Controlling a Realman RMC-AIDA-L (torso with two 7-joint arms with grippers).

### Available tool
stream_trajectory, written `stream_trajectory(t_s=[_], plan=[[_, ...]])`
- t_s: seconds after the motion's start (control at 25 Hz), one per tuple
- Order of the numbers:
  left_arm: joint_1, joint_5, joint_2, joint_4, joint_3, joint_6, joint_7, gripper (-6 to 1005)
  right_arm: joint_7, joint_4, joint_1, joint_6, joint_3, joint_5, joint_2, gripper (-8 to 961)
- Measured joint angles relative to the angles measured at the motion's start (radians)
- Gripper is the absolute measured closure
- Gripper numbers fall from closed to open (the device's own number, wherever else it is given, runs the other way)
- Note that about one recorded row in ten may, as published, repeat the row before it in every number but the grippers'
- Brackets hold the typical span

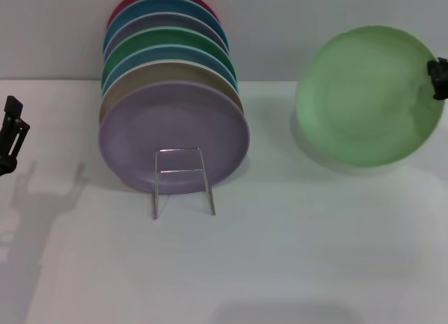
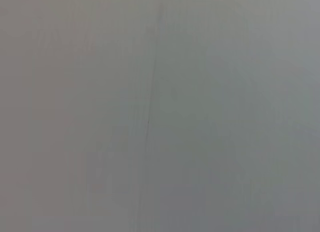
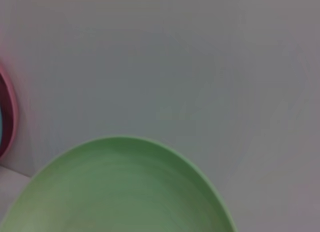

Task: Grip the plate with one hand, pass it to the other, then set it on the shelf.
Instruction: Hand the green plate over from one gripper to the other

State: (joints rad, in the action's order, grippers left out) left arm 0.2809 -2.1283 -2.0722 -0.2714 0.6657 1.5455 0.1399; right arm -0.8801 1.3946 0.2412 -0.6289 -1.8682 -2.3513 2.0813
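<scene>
At the right edge, right gripper (image 1: pixel 438 78) fingers clamped on tilted, unmarked plate (image 1: pixel 367 94); left gripper (image 1: pixel 10 135) fingers open.

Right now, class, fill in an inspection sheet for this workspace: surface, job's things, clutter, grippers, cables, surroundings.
Surface: white table, shadows at its left.
Job's things: light green plate tilted, raised off the table at the right; wire shelf standing at centre-left.
Clutter: stack of plates upright in the shelf, lavender plate in front.
Grippers: right gripper at the plate's right rim, shut on it; left gripper at the far left, apart from everything.
Cables: nothing seen.
Surroundings: plain grey wall behind.
</scene>
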Motion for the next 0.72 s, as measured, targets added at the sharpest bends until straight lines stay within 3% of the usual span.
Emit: stream_trajectory(t_s=[0.28,0.48,0.72], plan=[[-0.007,0.000,0.001,0.000,-0.002,0.012,0.001,198,-0.206,-0.133,-0.013,0.258,0.123,0.222,0.001,933],[-0.012,-0.001,0.002,0.000,-0.008,0.013,0.001,200,-0.367,-0.156,-0.045,0.388,0.199,0.417,0.000,932],[-0.015,-0.001,0.003,0.001,-0.008,0.022,0.001,202,-0.462,-0.145,-0.076,0.494,0.276,0.517,0.001,932]])
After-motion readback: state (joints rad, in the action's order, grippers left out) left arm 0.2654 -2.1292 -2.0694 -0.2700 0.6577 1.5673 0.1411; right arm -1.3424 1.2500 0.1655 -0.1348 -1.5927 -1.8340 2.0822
